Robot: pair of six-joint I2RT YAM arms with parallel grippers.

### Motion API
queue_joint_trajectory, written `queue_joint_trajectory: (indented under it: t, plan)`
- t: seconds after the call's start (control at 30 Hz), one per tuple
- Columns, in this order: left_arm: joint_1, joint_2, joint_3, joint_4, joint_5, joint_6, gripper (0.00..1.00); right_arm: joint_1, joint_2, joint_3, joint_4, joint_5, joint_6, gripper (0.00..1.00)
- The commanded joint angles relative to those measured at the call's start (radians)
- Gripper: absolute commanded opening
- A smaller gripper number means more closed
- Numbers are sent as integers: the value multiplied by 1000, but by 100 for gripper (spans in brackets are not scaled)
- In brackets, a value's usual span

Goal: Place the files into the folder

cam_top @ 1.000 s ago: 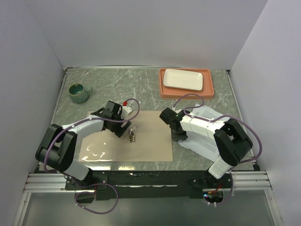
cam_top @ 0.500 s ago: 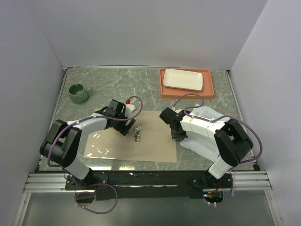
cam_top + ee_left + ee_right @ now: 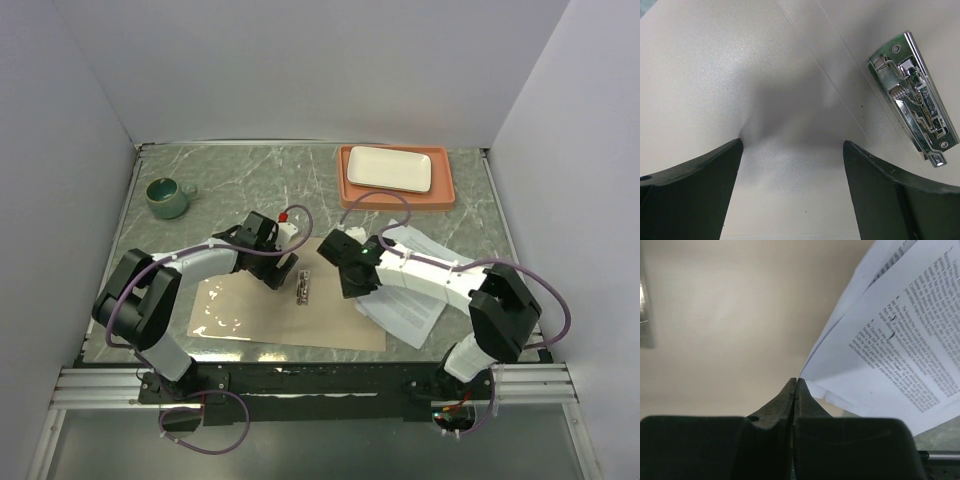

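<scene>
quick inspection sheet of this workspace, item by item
surface: grey marbled table
job's things: tan folder open flat, metal clip at its crease; papers overlap its right edge
clutter: green mug back left; white plate in orange tray back right
pincers: left pincer open over the folder; right pincer shut on the papers' corner
cables: purple cables loop off both arms, no snag seen
surroundings: plain white walls; metal rail at near edge

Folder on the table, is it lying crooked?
Yes. The folder lies slanted against the table edge, and the files are fanned out messily, overlapping its right end.
</scene>
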Motion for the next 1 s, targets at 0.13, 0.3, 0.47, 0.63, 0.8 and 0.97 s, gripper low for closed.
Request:
queue_joint_trajectory:
  t: [0.13,0.3,0.47,0.63,0.8,0.97]
  plan:
    - [-10,35,-2,-77,84,-54,87,174,96,153,4,-22,-13,0]
    - [-1,31,4,-83,88,-54,87,260,154,189,37,-51,-53,0]
    - [18,31,11,-91,91,-54,87,285,164,187,52,-63,-39,10]
    - [42,18,37,-114,91,-42,87,274,129,235,55,-62,-42,62]
    - [87,5,77,-147,100,-19,87,161,-26,210,47,-51,-47,73]
    - [127,-13,90,-163,110,-2,87,-187,-206,48,18,-45,-35,70]
